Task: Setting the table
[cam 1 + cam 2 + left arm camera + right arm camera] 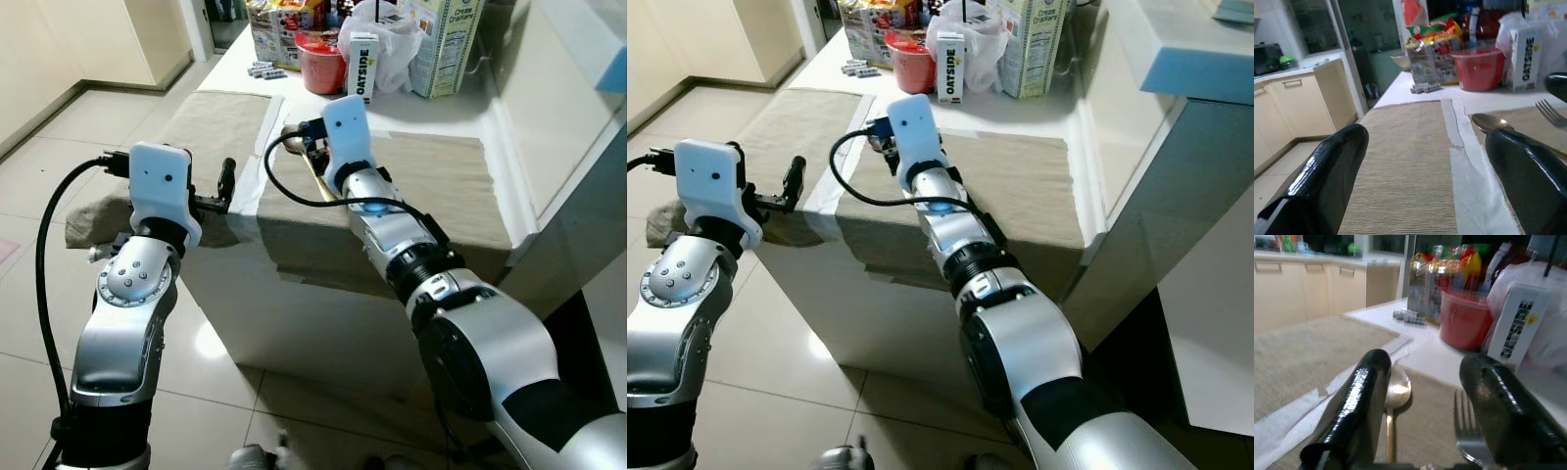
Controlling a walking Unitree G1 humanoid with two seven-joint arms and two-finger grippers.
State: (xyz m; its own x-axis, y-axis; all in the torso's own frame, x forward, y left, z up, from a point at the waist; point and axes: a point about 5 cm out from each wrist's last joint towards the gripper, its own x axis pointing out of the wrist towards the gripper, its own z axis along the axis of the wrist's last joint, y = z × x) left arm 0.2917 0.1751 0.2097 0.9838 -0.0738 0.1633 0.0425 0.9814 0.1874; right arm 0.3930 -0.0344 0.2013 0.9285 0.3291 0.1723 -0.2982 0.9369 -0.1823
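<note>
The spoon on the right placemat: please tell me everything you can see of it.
The spoon looks like shiny metal, with a silvery oval bowl and a gold-toned handle. It lies flat on the beige woven placemat, bowl pointing toward the red tub. A fork lies beside it, apart. The right gripper is open above them, with the spoon beside one finger.

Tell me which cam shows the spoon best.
Right wrist view: the spoon lies on the placemat, bowl and handle visible between the open right gripper fingers, beside the fork. Left wrist view catches its bowl beside a finger; in the eye views the right wrist mostly hides it.
</note>
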